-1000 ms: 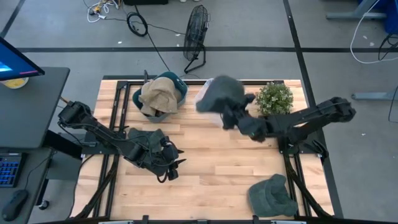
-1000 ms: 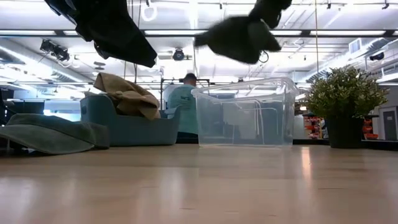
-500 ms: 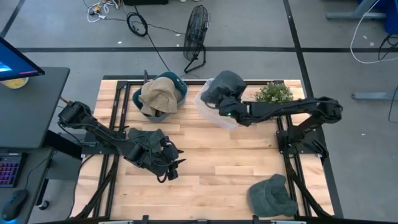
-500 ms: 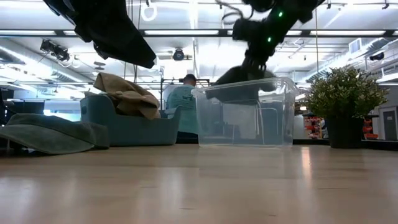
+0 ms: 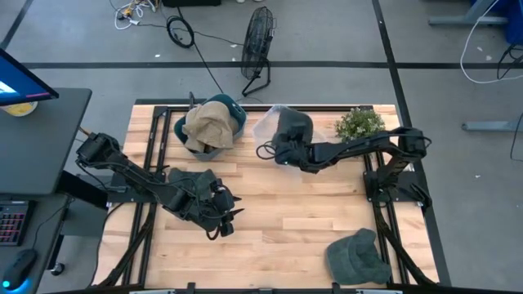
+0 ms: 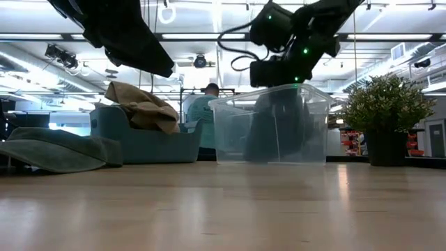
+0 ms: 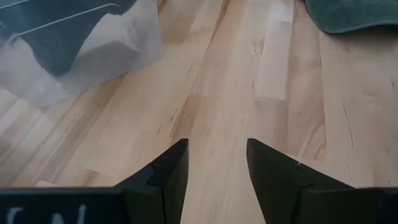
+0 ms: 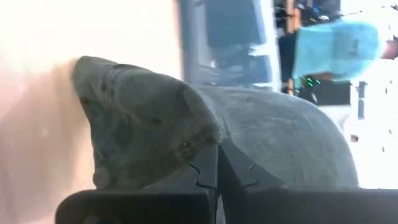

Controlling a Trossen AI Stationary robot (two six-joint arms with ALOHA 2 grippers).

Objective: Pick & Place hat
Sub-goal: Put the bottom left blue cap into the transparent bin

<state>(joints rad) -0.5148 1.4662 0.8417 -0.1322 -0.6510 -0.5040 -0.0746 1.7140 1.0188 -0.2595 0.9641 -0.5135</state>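
A dark grey hat (image 5: 295, 128) sits inside the clear plastic bin (image 5: 270, 124) at the table's far middle; through the bin's wall it shows as a dark mass (image 6: 275, 129). My right gripper (image 8: 216, 155) reaches down into the bin from above (image 5: 285, 149) and is shut on this hat. A second, grey-green hat (image 5: 357, 256) lies flat on the table near its near right corner. My left gripper (image 7: 216, 163) hovers open over bare wood at the table's near left (image 5: 224, 217), touching nothing. My right gripper pinches a fold of the dark grey hat's cloth (image 8: 198, 144) between its two shut fingers, coming from above and pointing down into the bin. The hat hangs below the fingers, and its lower part (image 6: 272, 155) seems to reach the bin's floor.
A teal tub (image 5: 237, 119) with a tan hat (image 5: 206, 124) piled in it stands left of the clear bin. A potted plant (image 5: 359, 125) stands right of the bin. Bare wood (image 5: 286, 220) lies between the two arms. A person (image 6: 206, 118) shows beyond the table.
My right gripper, still shut on the dark grey hat, has swung toward the table's left over the clear bin and come down into it. The hat, a second ago lifted high above the bin's rim, is now inside the bin.
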